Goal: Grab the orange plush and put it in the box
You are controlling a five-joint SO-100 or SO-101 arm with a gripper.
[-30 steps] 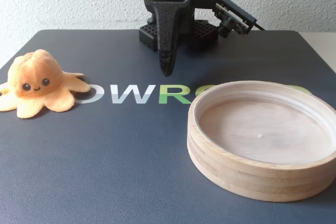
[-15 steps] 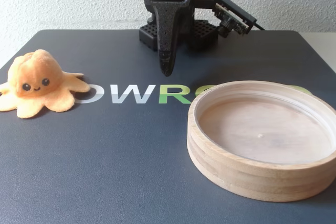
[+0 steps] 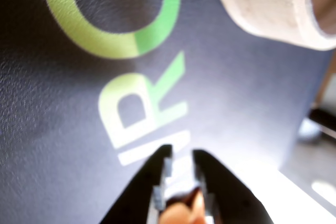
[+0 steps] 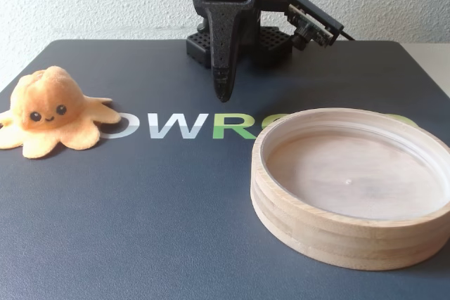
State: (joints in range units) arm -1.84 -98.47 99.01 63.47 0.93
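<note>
Fixed view: fingers narrowed and empty; orange plush far left, box right, dark mat between

fuzzy cloth orange plush, layered-wood box, matt mat

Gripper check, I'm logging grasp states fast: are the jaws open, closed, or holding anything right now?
Gripper: jaws slightly open, holding nothing; it hangs above the mat, while the orange plush sits untouched far to the left in the fixed view.
</note>
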